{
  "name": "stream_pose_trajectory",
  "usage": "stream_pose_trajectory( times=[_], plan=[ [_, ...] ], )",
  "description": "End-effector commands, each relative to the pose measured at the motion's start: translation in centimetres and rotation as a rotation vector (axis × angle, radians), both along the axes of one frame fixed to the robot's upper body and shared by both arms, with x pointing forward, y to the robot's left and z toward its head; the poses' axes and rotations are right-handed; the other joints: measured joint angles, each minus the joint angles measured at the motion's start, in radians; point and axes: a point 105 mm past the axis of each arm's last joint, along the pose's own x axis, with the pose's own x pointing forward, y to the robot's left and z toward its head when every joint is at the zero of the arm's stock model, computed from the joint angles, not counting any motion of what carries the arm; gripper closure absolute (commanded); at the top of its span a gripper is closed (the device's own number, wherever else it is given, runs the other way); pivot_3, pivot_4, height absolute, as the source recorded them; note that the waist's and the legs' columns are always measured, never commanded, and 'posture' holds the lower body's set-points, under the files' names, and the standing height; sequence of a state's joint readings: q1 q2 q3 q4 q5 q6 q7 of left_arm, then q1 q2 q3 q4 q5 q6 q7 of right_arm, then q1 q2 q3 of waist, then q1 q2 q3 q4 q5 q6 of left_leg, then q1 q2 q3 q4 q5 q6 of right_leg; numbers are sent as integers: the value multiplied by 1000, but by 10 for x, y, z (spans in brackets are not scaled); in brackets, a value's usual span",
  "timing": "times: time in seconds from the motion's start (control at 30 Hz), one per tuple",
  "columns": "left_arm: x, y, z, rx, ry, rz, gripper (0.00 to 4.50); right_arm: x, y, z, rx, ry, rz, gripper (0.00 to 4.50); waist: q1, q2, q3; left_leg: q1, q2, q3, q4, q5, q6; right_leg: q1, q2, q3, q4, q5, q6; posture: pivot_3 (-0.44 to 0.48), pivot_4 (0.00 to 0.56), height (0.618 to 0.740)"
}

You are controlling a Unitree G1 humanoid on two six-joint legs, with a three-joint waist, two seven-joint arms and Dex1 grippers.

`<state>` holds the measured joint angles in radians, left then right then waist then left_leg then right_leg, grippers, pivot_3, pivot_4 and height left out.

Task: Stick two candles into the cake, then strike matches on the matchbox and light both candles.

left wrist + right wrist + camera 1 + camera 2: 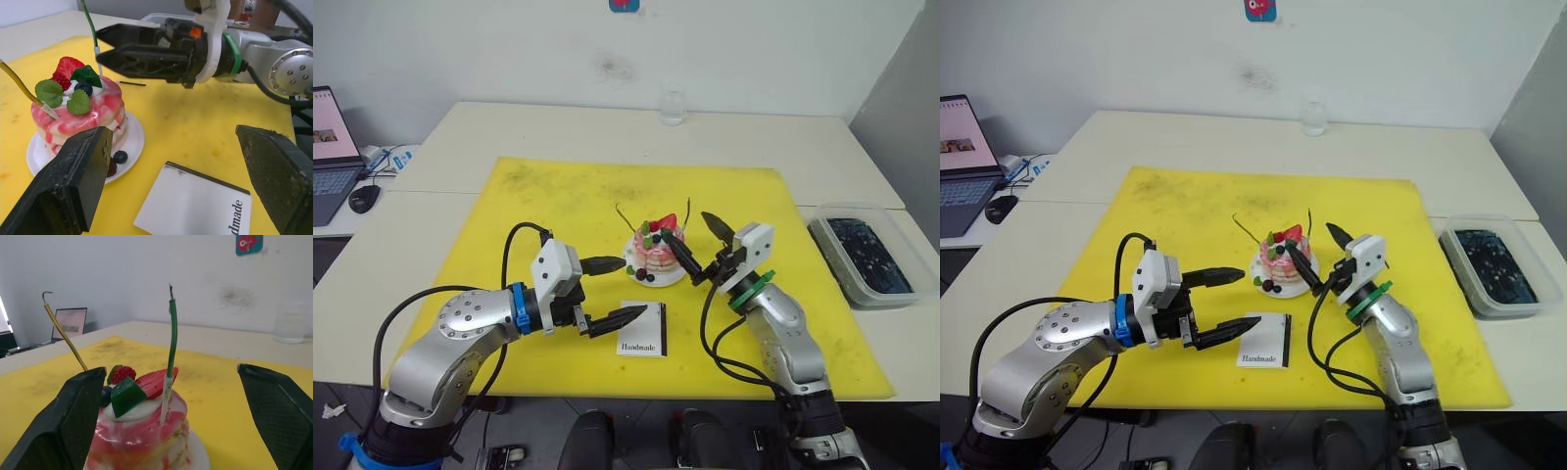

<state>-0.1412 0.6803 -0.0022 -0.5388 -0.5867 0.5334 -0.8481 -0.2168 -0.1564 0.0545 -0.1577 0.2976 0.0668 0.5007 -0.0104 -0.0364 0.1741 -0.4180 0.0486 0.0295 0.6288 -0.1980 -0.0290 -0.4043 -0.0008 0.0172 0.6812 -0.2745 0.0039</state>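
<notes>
The pink cake with a strawberry on top sits on a white plate in the middle of the yellow mat. Two candles stand in it: a green one upright and a yellowish one leaning to the left. The white matchbox lies flat just in front of the plate. My left gripper is open, low over the mat, left of the matchbox and cake. My right gripper is open right beside the cake, holding nothing. A short dark match lies on the mat to the right of the cake.
A clear plastic tub with dark contents stands off the yellow mat at the right. A glass is at the table's far edge. A laptop and mouse sit on the desk at far left.
</notes>
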Motion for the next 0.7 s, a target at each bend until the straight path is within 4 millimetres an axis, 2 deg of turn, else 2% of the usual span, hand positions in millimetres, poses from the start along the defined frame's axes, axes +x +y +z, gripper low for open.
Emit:
stream_pose_trajectory(
  times=[0.03,0.23,0.33,0.43,0.53,0.6,0.7],
  plan=[
    [-1,1,4,2,-31,-12,0,-10,-11,19,6,-40,0,24,0,0,0,0,0,0,0,0,0,0,0,0,0,0,0,0,150,740],
    [-1,2,0,-3,4,-9,0,-16,-26,24,-22,-4,-34,24,2,0,0,0,0,0,0,0,0,0,0,0,0,0,0,0,150,740],
    [-4,6,-5,-5,78,-10,0,-21,-43,29,-103,2,-85,24,2,0,0,0,0,0,0,0,0,0,0,0,0,0,0,0,150,740],
    [-3,18,-8,1,141,19,0,-34,-64,29,-271,31,-102,24,3,0,0,-1,-1,0,0,0,0,0,-1,0,-1,0,0,0,150,740],
    [-1,28,-8,-1,223,49,0,-53,-83,28,-396,77,-47,24,8,0,0,-1,-1,0,0,0,0,0,-1,-1,-1,-1,0,0,150,740],
    [-3,37,-7,-1,317,50,0,-65,-90,26,-478,91,-8,24,7,0,0,0,0,0,0,0,0,0,-1,-1,-1,-1,-1,0,150,740],
    [-13,55,-7,17,465,32,0,-79,-90,19,-552,139,52,24,0,0,0,1,0,0,0,0,0,0,0,-1,0,-1,-1,0,150,740]
  ],
)
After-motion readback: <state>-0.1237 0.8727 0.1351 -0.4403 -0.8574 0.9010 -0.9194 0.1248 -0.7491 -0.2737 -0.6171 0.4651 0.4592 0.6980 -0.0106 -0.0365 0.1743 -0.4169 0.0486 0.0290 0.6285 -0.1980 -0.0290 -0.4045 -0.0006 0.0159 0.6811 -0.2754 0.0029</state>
